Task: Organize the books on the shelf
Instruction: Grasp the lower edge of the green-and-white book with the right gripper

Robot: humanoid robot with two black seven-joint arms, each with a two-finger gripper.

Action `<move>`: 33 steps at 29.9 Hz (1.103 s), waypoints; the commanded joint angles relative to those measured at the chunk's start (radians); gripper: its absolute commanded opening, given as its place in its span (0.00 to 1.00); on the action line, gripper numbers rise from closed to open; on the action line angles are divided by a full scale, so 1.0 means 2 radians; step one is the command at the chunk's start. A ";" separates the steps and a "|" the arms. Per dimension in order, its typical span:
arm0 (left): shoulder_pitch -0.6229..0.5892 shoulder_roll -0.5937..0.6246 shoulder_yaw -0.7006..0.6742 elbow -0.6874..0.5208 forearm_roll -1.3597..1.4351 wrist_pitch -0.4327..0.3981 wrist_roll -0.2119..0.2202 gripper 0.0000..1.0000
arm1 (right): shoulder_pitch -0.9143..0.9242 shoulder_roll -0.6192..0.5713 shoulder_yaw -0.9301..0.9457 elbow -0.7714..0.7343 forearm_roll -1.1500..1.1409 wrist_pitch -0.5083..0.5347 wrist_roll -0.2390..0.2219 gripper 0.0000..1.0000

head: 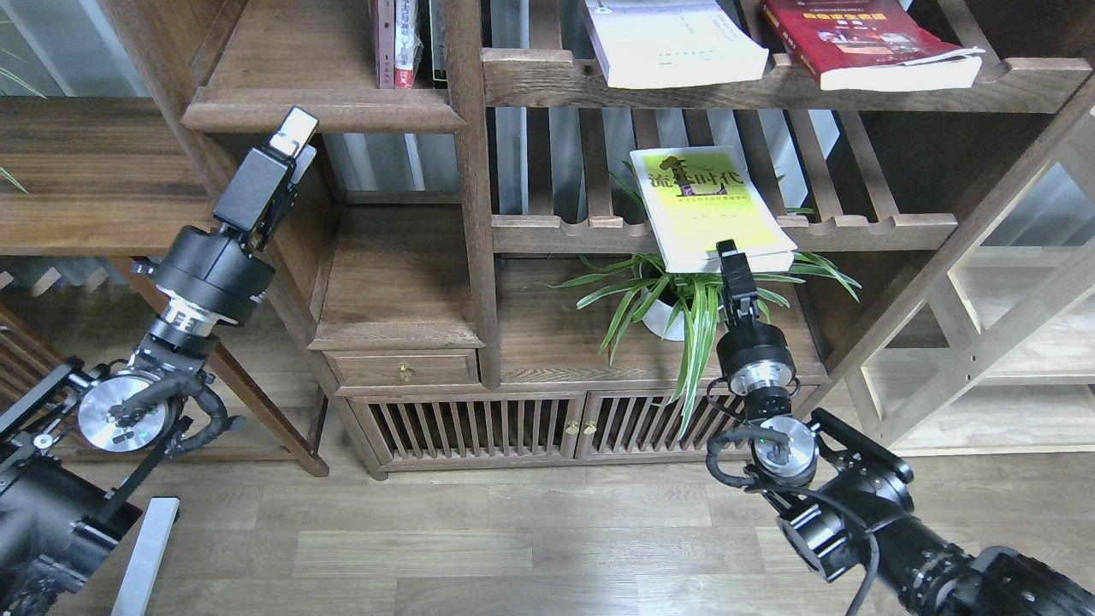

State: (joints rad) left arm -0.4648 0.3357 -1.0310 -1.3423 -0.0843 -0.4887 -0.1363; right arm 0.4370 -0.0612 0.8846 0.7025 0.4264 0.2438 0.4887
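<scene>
The right gripper (pixel 727 251) stands nearest the work, at the top of its arm, raised in front of the bookcase. It is seen edge-on and dark, so whether its jaws are wide or narrow cannot be told. Its tip meets the near bottom edge of the yellow-green book (pixel 706 205); whether it actually grips that edge cannot be told. Just below and beside this gripper spread the striped leaves of a spider plant (pixel 684 299) in a white pot.

The yellow-green book extends up and away from the right gripper, lying tilted on the lower slatted rack (pixel 590 231), its near edge hanging over the scalloped rail.

Far to the left of that gripper, the left gripper (pixel 292 137) hovers in open air, pointing up and slightly right. Its pale fingertips sit close together with nothing between them. Just above its tip runs the rounded front lip of the dark wooden shelf (pixel 321 107), and beyond that lip, up and to the right, a few thin upright books (pixel 398 43) stand at the shelf's right end.

Farthest away, above and beyond the right gripper, the upper slatted rack (pixel 547 81) carries the white book (pixel 671 43) and, to its right, the red book (pixel 864 38), both lying flat and overhanging the rail.
</scene>
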 commanded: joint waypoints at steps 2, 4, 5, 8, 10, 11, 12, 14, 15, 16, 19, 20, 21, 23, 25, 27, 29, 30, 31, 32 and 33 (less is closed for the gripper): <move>0.000 0.000 -0.002 0.000 0.000 0.000 0.000 0.99 | 0.003 0.008 0.022 -0.001 -0.001 -0.028 0.000 1.00; 0.000 0.000 -0.002 0.000 0.000 0.000 0.000 0.99 | 0.008 0.008 0.022 -0.001 0.000 -0.037 -0.002 1.00; 0.000 0.000 -0.002 0.000 0.000 0.000 0.000 0.99 | 0.009 0.008 0.022 -0.001 0.000 -0.041 -0.002 1.00; 0.001 0.000 -0.002 0.000 0.000 0.000 0.000 0.99 | 0.015 0.008 0.023 -0.001 0.000 -0.046 -0.002 1.00; 0.001 0.000 -0.002 0.000 0.000 0.000 0.000 0.99 | 0.019 0.008 0.023 -0.001 -0.001 -0.047 -0.002 1.00; 0.001 0.000 -0.002 0.000 0.000 0.000 0.000 0.99 | 0.022 0.008 0.023 -0.001 0.000 -0.047 -0.002 1.00; 0.001 0.000 -0.001 0.000 0.000 0.000 0.000 0.99 | 0.023 0.008 0.023 -0.001 -0.001 -0.047 -0.002 0.99; 0.001 -0.001 -0.002 0.000 0.001 0.000 0.001 0.99 | 0.028 0.008 0.022 -0.003 -0.001 -0.048 -0.002 0.99; 0.001 -0.001 -0.001 0.000 0.000 0.000 0.001 0.99 | 0.033 0.008 0.022 -0.006 -0.001 -0.048 -0.002 0.99; 0.001 -0.001 -0.001 0.000 0.000 0.000 0.001 0.99 | 0.038 0.010 0.022 -0.011 -0.001 -0.048 -0.002 0.99; 0.001 0.000 -0.001 0.001 0.001 0.000 0.001 0.99 | 0.045 0.014 0.022 -0.016 -0.001 -0.048 -0.002 0.98; 0.001 0.000 -0.001 0.001 0.001 0.000 0.001 0.99 | 0.045 0.014 0.022 -0.016 -0.002 -0.048 -0.002 0.97; 0.001 -0.001 0.000 0.000 0.001 0.000 0.001 0.99 | 0.045 0.013 0.022 -0.016 -0.002 -0.048 -0.002 0.96; 0.001 -0.001 0.000 0.000 0.001 0.000 0.001 0.99 | 0.046 0.013 0.022 -0.017 -0.003 -0.048 -0.002 0.92; 0.001 -0.001 0.000 0.001 0.001 0.000 0.002 0.99 | 0.046 0.013 0.022 -0.017 -0.005 -0.048 -0.002 0.90; 0.001 -0.001 0.000 0.001 0.001 0.000 0.002 0.99 | 0.046 0.014 0.022 -0.018 -0.005 -0.048 -0.002 0.87; 0.001 -0.001 0.000 0.001 0.001 0.000 0.002 0.99 | 0.046 0.014 0.021 -0.018 -0.006 -0.049 -0.002 0.85; 0.001 -0.001 0.000 0.002 0.001 0.000 0.002 0.99 | 0.046 0.013 0.020 -0.018 -0.007 -0.051 -0.002 0.83; 0.001 -0.001 0.000 0.002 0.001 0.000 0.002 0.99 | 0.046 0.013 0.019 -0.018 -0.007 -0.054 -0.002 0.81; 0.001 -0.001 0.000 0.004 0.001 0.000 0.003 0.99 | 0.046 0.012 0.019 -0.018 -0.008 -0.056 -0.002 0.79; 0.001 -0.001 0.000 0.004 0.001 0.000 0.003 0.99 | 0.046 0.012 0.020 -0.018 -0.008 -0.057 -0.002 0.78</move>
State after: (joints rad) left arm -0.4632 0.3344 -1.0309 -1.3380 -0.0828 -0.4887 -0.1316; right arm 0.5293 -0.0345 0.9248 0.6666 0.4131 0.1391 0.4847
